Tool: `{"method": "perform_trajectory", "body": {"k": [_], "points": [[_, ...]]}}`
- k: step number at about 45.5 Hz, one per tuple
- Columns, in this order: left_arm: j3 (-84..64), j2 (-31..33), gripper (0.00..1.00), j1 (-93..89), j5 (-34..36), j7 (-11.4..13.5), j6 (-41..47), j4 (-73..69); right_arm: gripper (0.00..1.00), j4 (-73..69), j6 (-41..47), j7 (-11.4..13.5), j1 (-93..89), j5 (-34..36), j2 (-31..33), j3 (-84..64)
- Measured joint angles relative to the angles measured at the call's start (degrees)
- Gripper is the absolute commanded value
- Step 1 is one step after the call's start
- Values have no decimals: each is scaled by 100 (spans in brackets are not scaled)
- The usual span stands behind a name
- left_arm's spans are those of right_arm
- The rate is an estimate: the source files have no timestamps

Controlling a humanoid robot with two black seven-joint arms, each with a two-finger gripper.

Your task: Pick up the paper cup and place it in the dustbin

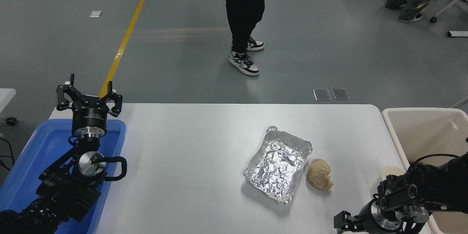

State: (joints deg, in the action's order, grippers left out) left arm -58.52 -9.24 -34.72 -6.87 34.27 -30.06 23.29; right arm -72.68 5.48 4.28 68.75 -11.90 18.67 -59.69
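Paper cup [392,172] behind right arm, beside dustbin [393,131]; right tool [345,223] near.

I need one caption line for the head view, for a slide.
Right gripper low at the table's near right corner, cup just behind its arm beside the dustbin; left gripper parked open.
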Motion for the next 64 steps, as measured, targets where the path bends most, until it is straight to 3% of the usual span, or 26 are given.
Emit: {"method": "perform_trajectory", "body": {"k": [24,38,64], "points": [[64,-16,99,0,-15,-4,0,0,100,-172,44,3,327,8,97,-80],[94,-27,99,0,-16,2,0,1,100,-1467,428,-1,2498,39,546,-726],[102,-33,99,-7,-17,7,0,0,100,-2358,3249,-14,6868,106,1555,-1349]]}}
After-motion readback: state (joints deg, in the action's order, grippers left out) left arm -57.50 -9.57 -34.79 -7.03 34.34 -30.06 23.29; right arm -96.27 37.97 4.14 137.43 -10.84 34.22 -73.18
